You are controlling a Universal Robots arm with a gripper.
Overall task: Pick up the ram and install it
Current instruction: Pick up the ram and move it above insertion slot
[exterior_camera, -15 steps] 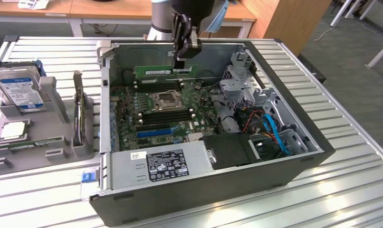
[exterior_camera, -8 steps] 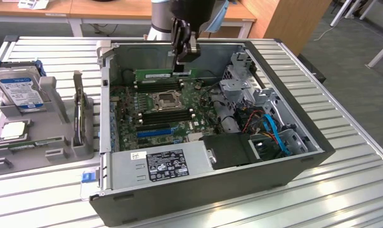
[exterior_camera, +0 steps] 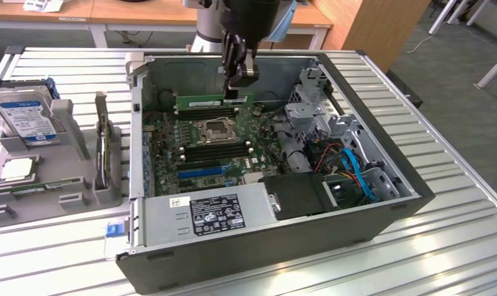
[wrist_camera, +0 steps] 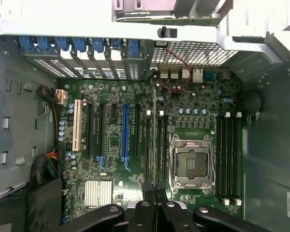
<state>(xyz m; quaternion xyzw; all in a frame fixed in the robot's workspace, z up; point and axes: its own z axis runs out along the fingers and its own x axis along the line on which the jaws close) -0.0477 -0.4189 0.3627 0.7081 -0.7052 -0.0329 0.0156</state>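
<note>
Gripper: my gripper (exterior_camera: 231, 94) hangs inside the open case, fingers closed tight on the ram, which they pinch from above.
Ram, place: the ram (exterior_camera: 207, 98) is in my fingers over the motherboard (exterior_camera: 191, 151), at the end of the case farthest from the power supply and near that end wall.
Ram against the tool: in the exterior view most of the stick reaches out from my fingertips toward that view's left. In the wrist view it runs straight out from my gripper (wrist_camera: 153, 207).
Ram against the slots: it lies parallel to the black memory slots (wrist_camera: 162, 145) beside the processor socket (wrist_camera: 191, 162), in line with the gap between two of them. I cannot tell if it touches a slot.
Case: the computer case (exterior_camera: 273, 253) lies on its side on the slatted table (exterior_camera: 454, 246), toward the table's middle, with its open side up.
In the case: the motherboard, its empty socket (exterior_camera: 214, 128), the power supply (exterior_camera: 207, 213) at the near wall, and blue cables (exterior_camera: 359, 176) at the corner beside it.
Holder: a grey holder (exterior_camera: 68, 198) stands by the table's edge at the exterior view's left.
In the holder: a hard drive (exterior_camera: 24, 114) with a blue label and a square processor chip (exterior_camera: 16, 169).
Ram, look: long, thin, green, standing on its long edge, and seen edge-on from the wrist as a fine green line (wrist_camera: 154, 135).
</note>
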